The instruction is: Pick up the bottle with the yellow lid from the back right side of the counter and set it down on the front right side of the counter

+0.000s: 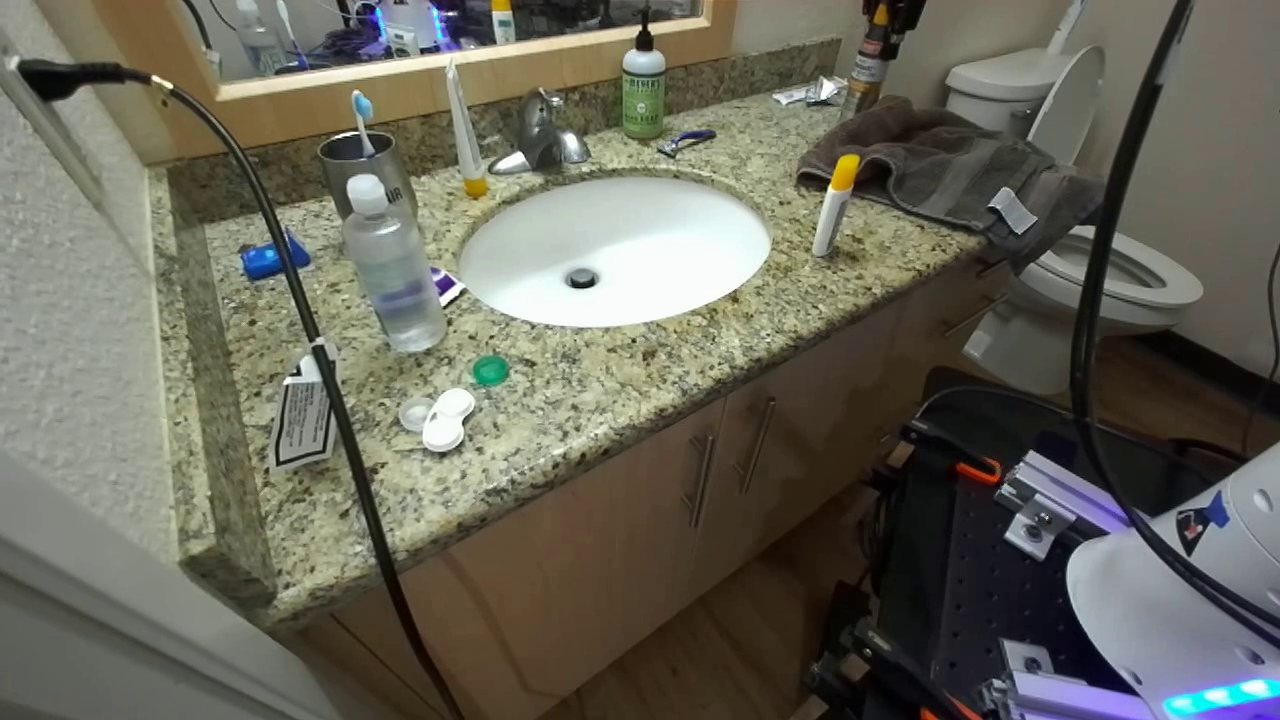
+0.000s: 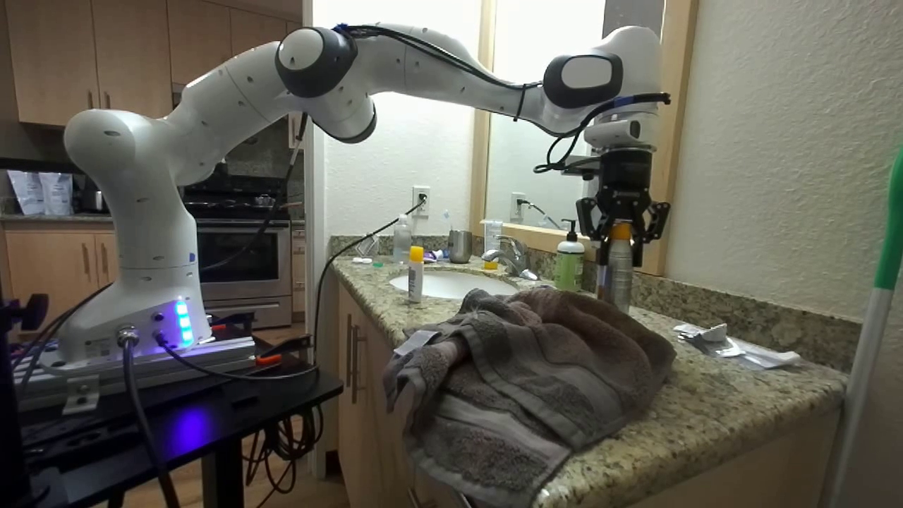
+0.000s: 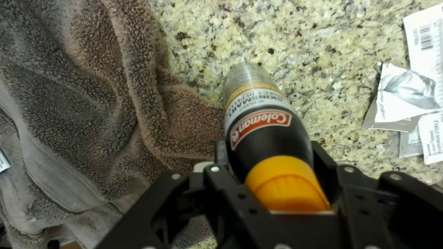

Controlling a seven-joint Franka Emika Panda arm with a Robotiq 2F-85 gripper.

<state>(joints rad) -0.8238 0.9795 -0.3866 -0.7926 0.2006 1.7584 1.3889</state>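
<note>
The bottle has a silver metal base, black shoulder, Coleman label and yellow lid. It is upright at the back right of the speckled granite counter, behind the towel, and shows in both exterior views. My gripper points down over it in both exterior views. The fingers are shut on the black shoulder from both sides, with the lid between them near the palm. The towel hides the base in the exterior views; I cannot tell whether it touches the counter.
A bunched grey-brown towel lies right beside the bottle and hangs over the front edge. A white tube with a yellow cap stands at the front right. Foil wrappers, a razor, green soap bottle and sink are nearby.
</note>
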